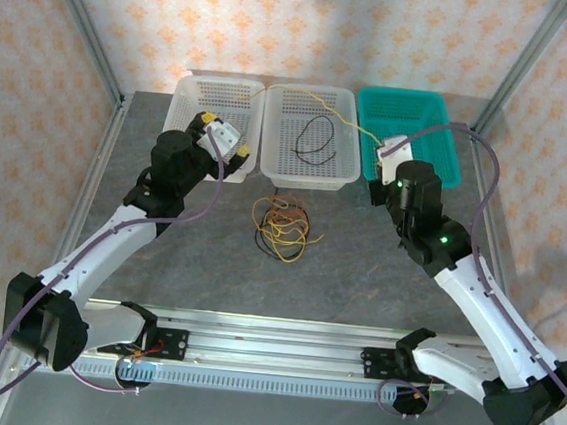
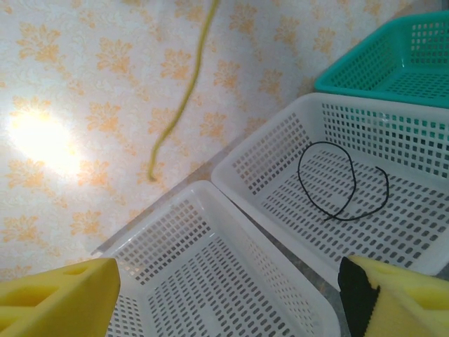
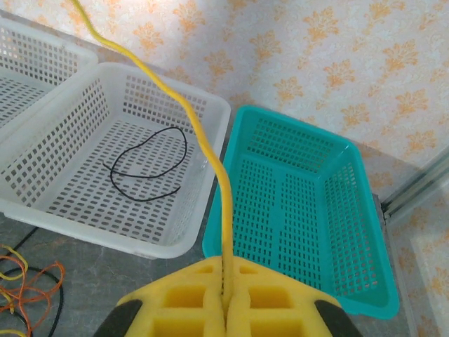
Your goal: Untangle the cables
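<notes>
Pressed shut on one yellow cable (image 3: 203, 140): the right fingers (image 3: 226, 309), pads meeting with the strand nipped between them

From that grip, seen from overhead, strung out toward 10 o'clock across the middle white basket (image 1: 307, 182), long axis on that slant, loose end dangling in the air in the left wrist view

Just beside the right fingers at 1 o'clock, the teal basket (image 1: 424, 111), bare inside

Spread wide and holding nothing, the left fingers (image 1: 223, 134), poised over the left white basket (image 1: 229, 97)

Alone on the floor of the middle white basket, a single black cable (image 1: 316, 140), loosely looped

Out on the counter (image 1: 358, 270), well apart from both sets of fingers, the tangle (image 1: 282, 227): yellow, orange-red and black strands wound together, at 5 o'clock from the left fingers and 8 o'clock from the right

Judged a shade nearer the left arm, which is also the free one

By count: two arms, three baskets (two white, one teal), one cable held, one cable already sorted, one knot left; number of strands inside it too snarled to tell

Likely next: lowering the held strand into a basket, a move turning on its trailing length clearing the rim at 10 o'clock
</notes>
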`<action>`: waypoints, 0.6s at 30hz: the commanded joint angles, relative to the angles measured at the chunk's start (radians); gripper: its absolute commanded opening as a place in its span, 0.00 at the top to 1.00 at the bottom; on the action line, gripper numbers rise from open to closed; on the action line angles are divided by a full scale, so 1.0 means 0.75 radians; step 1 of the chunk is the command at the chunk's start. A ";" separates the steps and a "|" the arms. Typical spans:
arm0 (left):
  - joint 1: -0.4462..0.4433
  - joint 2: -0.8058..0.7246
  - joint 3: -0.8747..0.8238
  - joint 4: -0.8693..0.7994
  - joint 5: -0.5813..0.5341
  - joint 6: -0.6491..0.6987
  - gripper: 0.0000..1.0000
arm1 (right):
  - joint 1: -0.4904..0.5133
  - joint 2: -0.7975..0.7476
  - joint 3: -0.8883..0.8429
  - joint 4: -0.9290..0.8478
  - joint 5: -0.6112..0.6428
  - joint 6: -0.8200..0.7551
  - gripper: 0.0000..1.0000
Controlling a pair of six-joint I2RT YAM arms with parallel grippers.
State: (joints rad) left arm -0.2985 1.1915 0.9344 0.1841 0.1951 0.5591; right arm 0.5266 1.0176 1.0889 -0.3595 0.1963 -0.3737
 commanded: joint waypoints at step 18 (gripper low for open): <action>0.038 0.090 0.095 0.094 0.080 -0.003 0.53 | 0.004 -0.119 0.058 -0.170 -0.146 0.029 1.00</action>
State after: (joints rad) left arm -0.2787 1.2530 0.9684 0.2058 0.2291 0.5617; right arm 0.5266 0.9516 1.0935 -0.4610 0.1032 -0.3706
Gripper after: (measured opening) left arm 0.471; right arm 0.043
